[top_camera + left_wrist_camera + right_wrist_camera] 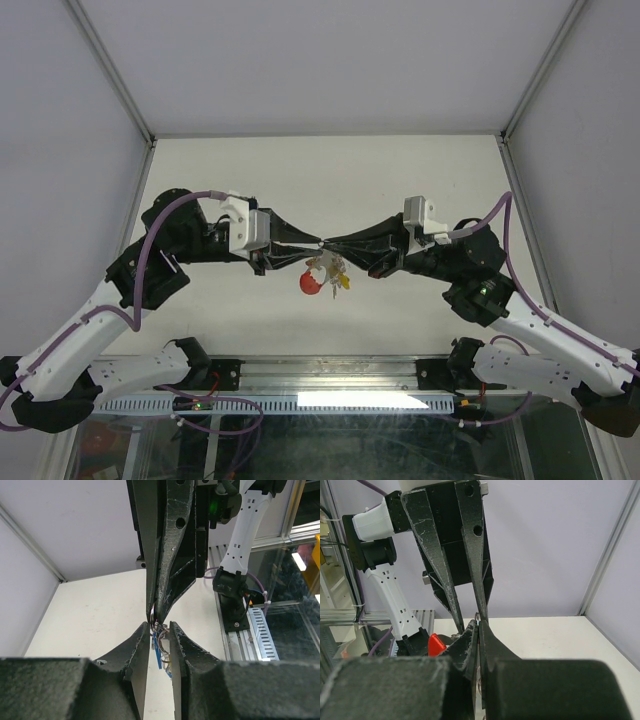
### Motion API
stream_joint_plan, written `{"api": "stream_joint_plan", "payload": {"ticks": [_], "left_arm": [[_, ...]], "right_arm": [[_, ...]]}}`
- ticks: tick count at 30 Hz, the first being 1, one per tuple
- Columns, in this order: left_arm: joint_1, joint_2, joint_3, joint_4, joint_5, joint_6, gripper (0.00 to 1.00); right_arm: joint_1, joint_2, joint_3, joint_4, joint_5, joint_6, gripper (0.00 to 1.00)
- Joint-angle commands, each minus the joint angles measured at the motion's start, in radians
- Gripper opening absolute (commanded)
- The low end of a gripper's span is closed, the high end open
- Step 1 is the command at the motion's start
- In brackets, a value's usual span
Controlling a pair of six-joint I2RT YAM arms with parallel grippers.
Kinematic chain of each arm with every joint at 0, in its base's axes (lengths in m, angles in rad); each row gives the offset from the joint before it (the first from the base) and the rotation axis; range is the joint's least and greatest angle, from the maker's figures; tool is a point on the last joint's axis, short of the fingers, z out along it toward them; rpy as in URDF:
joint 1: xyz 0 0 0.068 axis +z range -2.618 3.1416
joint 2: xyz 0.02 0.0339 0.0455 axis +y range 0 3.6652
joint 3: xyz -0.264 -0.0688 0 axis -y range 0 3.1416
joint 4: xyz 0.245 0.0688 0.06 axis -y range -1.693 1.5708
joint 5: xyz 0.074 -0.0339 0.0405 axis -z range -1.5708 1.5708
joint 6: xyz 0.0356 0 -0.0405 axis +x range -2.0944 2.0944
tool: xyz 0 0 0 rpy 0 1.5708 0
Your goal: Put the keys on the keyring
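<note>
The two grippers meet tip to tip above the middle of the table. My right gripper (330, 243) (478, 625) is shut on the thin silvery keyring (478, 617), which also shows in the left wrist view (151, 612). The bunch of keys (328, 270) hangs below the tips, with a red head (310, 284) (436, 644), a blue key (158, 651) and a yellow one (345, 282). My left gripper (314, 243) (160, 626) is narrowly open. Its fingers (449, 592) stand on either side of the hanging keys, just under the right gripper's tips.
A metal rail (310, 402) and the arm bases run along the near table edge. White walls with aluminium frame posts (120, 90) enclose the table at the left, the right and the back.
</note>
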Motion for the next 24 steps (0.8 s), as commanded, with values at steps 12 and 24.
{"api": "stream_joint_plan", "payload": {"ticks": [12, 24], "left_arm": [[-0.009, 0.012, -0.003, 0.063, 0.043, -0.020, 0.00], [-0.008, 0.010, 0.002, 0.031, 0.031, -0.004, 0.00]], "right_arm": [[0.003, -0.011, 0.019, 0.090, -0.025, 0.019, 0.00], [0.003, -0.029, 0.104, -0.135, -0.030, 0.003, 0.04]]}}
